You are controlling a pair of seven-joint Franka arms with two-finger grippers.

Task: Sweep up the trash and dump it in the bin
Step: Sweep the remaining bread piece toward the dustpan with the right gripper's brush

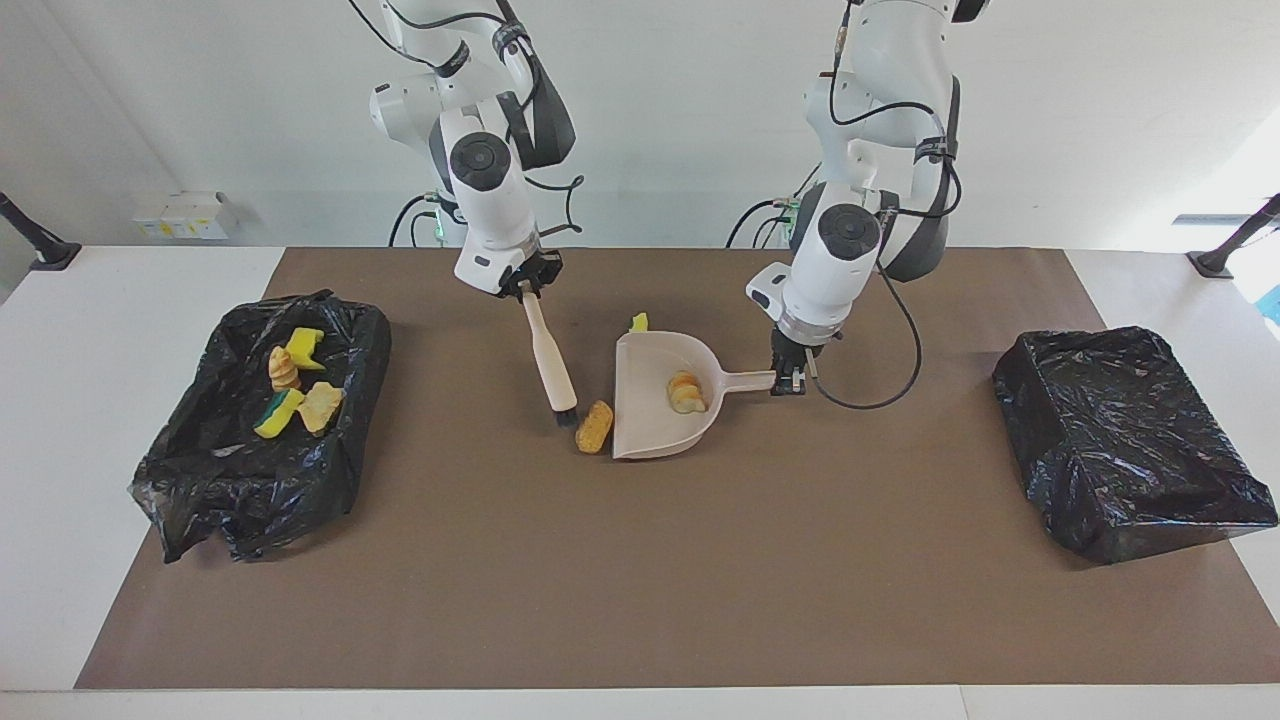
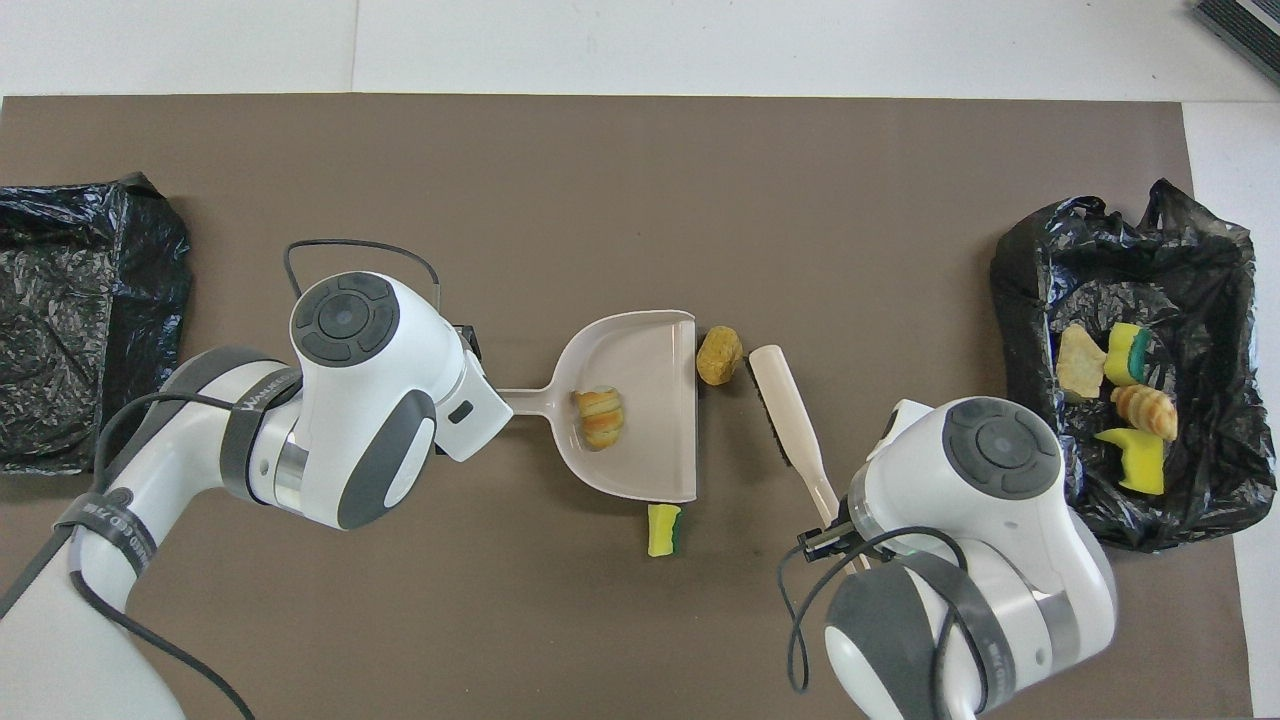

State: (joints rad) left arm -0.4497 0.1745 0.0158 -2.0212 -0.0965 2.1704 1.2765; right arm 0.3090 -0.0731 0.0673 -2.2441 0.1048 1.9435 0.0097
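Currently, by item:
Left gripper [image 1: 789, 377]: clenched on the end of the dustpan [image 1: 650, 395] handle, low over the middle of the desk [image 1: 640, 600]; in the overhead view the arm's wrist hides it.
Dustpan: beige, lying flat on the brown mat [image 1: 700, 560] at mid-desk, its open mouth toward the right arm's end.
Right gripper [image 1: 527, 283]: clenched on the top of the brush [image 1: 549, 358] handle, over the mat near the robots' edge of the desk.
Brush: beige handle slanting down away from the robots, dark bristles at the mat — just beside the loose roll.
Trash, in pan: one striped croissant [image 1: 685, 392] [image 2: 600, 417] lying inside the dustpan near the handle root.
Trash, loose roll: tan-orange bread roll [image 1: 594, 427] [image 2: 719, 355] on the mat, wedged between the brush bristles and the dustpan's mouth, touching or nearly touching the lip.
Trash, loose sponge: yellow sponge chunk [image 1: 638, 322] [image 2: 663, 529] on the mat just beside the dustpan's corner nearest the robots — outside the pan.
Trash, binned: four pieces [image 1: 295, 385] [image 2: 1118, 390], yellow sponges and rolls, lying in the black-lined bin [image 1: 255, 470] at the right arm's end of the desk.
Second bin [image 1: 1130, 440]: black-lined, at the left arm's end of the desk, well apart from the dustpan.
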